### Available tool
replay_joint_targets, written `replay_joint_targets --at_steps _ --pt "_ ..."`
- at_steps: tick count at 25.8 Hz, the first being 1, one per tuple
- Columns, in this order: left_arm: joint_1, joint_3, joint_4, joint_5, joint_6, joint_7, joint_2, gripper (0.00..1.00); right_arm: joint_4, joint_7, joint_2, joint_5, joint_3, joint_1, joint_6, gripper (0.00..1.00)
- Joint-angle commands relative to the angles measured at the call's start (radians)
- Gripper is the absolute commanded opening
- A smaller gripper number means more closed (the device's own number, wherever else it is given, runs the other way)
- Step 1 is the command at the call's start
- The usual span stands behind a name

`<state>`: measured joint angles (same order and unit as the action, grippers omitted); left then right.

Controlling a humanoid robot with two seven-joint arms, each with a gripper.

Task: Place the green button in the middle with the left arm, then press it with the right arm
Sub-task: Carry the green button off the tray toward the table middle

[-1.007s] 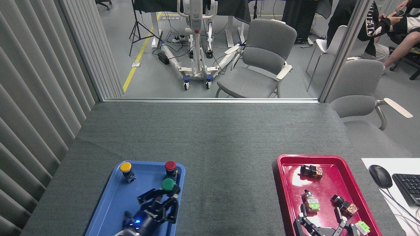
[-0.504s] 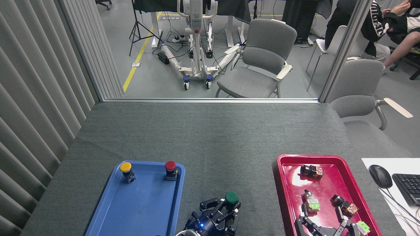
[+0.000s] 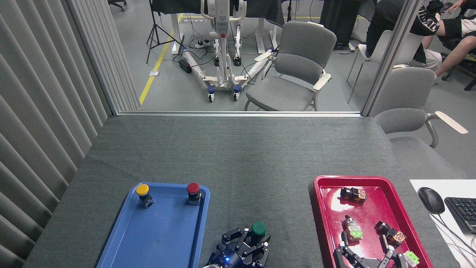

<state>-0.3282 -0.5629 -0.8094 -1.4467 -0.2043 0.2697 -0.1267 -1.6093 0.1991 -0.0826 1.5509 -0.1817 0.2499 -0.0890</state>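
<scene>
Dark-grey felt covers the surface point(image 3: 238, 156), and we inspect it from its near edge outward.

Nearest us, our left claw point(image 3: 248, 241) comes up from the bottom edge between the two trays, a blue light showing at its base. Its fingers point(image 3: 231, 236) are gathered round the base of the green button point(image 3: 258, 228), and we judge them opening to release it. The button sits over bare felt between the blue tray point(image 3: 122, 245) and the red tray point(image 3: 325, 223), not inside either. That is the middle the task names, so we judge the placing step close to done and the grip now being released. Whether the base already touches the felt we cannot tell.

The button stands upright: its long axis runs vertically, the dark-green cap facing up and the boxy base below, hidden among the fingers. That leaves the cap clear for a press from above.

Our right claw point(image 3: 368, 257) sits low over the near end of the red tray, its fingers spread apart and holding nothing, near several small components point(image 3: 386, 229).

Farther out, the yellow button point(image 3: 142, 190) and red button point(image 3: 192, 188) stand upright at the far end of the blue tray. Beyond the surface stand grey chairs point(image 3: 297, 67) and a wheeled stand point(image 3: 222, 48).
</scene>
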Motion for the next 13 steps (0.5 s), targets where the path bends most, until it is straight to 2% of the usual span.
replay_joint_targets --at_steps 1,3,6,9,11,13 --pt "0.012 0.0 -0.008 0.008 -0.006 0.0 0.004 1.0 0.0 0.002 0.006 0.0 -0.001 -0.001 0.0 0.99" --pt "0.029 0.001 -0.036 0.005 -0.006 0.002 0.004 1.0 0.0 0.0 0.006 -0.002 -0.001 -0.003 0.002 0.99" --pt "0.072 0.003 -0.159 0.006 -0.006 0.0 0.021 1.0 0.0 0.0 0.006 -0.002 0.001 -0.02 0.002 0.99" --pt "0.123 0.023 -0.3 0.014 0.011 -0.003 0.11 1.0 0.0 0.003 0.006 -0.002 0.002 -0.021 0.0 0.99" --pt "0.176 0.095 -0.389 0.032 0.028 -0.003 0.16 1.0 -0.001 0.003 0.006 -0.002 0.011 -0.029 0.0 0.99" --pt "0.268 0.202 -0.479 0.065 0.031 -0.001 0.183 1.0 -0.001 0.002 0.017 0.0 0.013 -0.041 0.0 0.99"
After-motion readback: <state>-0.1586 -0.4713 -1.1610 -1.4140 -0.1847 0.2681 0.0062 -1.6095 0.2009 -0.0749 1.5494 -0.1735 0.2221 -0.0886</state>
